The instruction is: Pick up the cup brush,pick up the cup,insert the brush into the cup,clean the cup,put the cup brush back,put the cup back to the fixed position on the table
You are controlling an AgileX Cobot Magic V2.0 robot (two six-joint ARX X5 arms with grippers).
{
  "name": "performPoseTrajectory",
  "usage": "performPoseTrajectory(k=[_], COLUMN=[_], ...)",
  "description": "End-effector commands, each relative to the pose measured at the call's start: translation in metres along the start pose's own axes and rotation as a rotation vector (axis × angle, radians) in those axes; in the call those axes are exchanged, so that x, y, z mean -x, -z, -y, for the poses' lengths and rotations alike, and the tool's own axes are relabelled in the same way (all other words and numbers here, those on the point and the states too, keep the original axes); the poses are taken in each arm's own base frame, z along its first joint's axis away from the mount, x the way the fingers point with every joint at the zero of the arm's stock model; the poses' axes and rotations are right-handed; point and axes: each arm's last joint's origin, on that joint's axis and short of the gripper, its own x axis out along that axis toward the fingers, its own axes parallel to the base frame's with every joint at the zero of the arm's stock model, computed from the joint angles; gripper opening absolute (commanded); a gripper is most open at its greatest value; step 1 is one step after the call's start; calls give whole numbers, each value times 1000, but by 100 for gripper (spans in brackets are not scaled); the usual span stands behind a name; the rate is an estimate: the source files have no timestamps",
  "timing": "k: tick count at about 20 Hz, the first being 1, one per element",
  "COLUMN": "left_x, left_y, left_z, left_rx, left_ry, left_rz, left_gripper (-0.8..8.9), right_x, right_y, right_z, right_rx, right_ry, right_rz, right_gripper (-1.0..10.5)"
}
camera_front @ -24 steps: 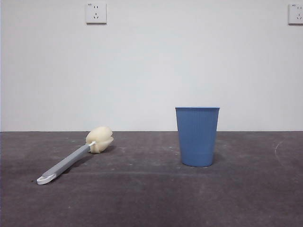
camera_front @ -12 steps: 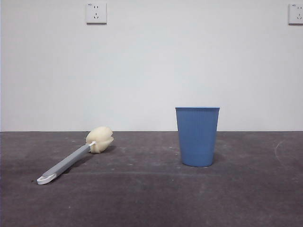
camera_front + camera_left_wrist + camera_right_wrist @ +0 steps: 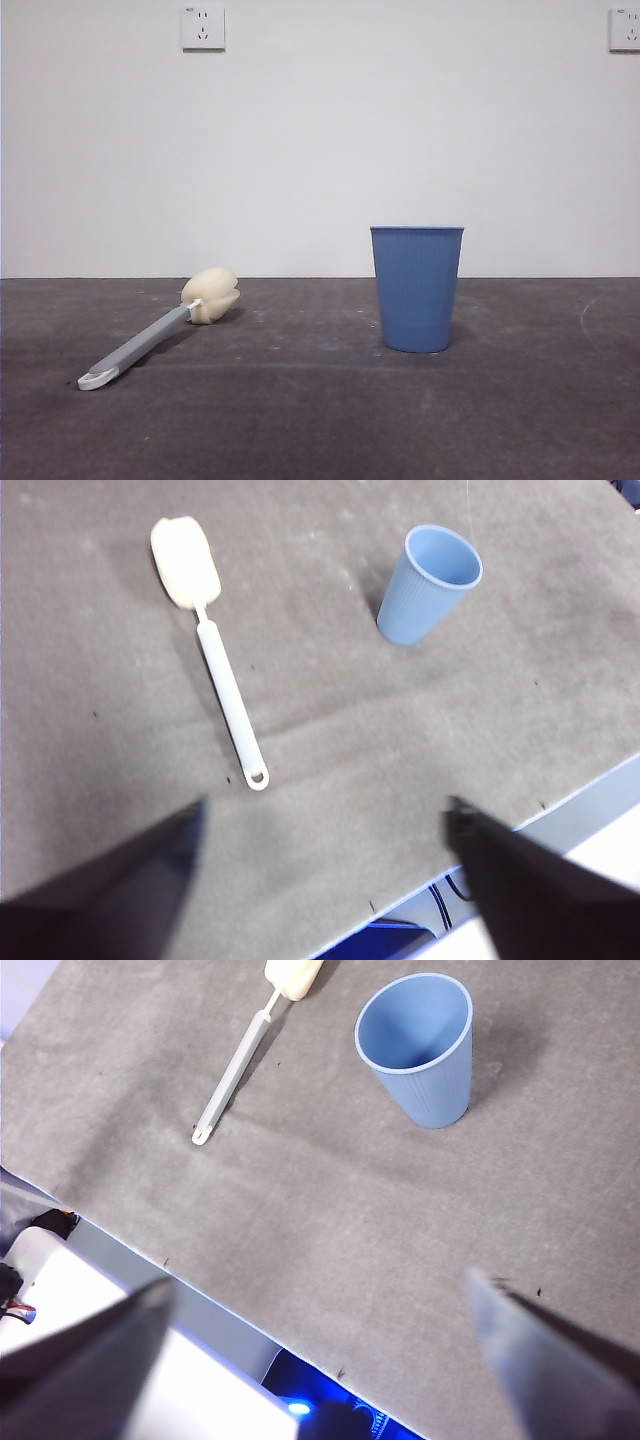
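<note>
Cup (image 3: 417, 288) upright, cup brush (image 3: 160, 332) flat well apart, sockets (image 3: 203, 27) behind

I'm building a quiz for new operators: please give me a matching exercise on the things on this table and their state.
Things:
1. blue ribbed plastic cup
2. grey-handled brush with cream sponge head
3. left hand
4. white wall socket

States:
a. lying flat on the dark grey table
b. open, holding nothing
c. standing upright, empty
d. high on the wall

Pairs: 1-c, 2-a, 3-b, 4-d
</note>
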Motion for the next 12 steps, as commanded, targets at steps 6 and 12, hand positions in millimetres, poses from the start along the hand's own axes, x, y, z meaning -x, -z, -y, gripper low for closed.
performPoseTrajectory(k=[6,12], left_x=[-27,-96], left_y=[-20,-44], left_z=[-8,-10], left_rx=[-6,7], left_ry=[36,-38], left_rz=[-43,-190], left_gripper=[621,621], right_x=[-9,-17], right_y=[-7,-15], right_z=[6,11], right_rx=[-38,-85], right_ry=[-5,-35], right_rz=[-13,-12], right_gripper=[617,617])
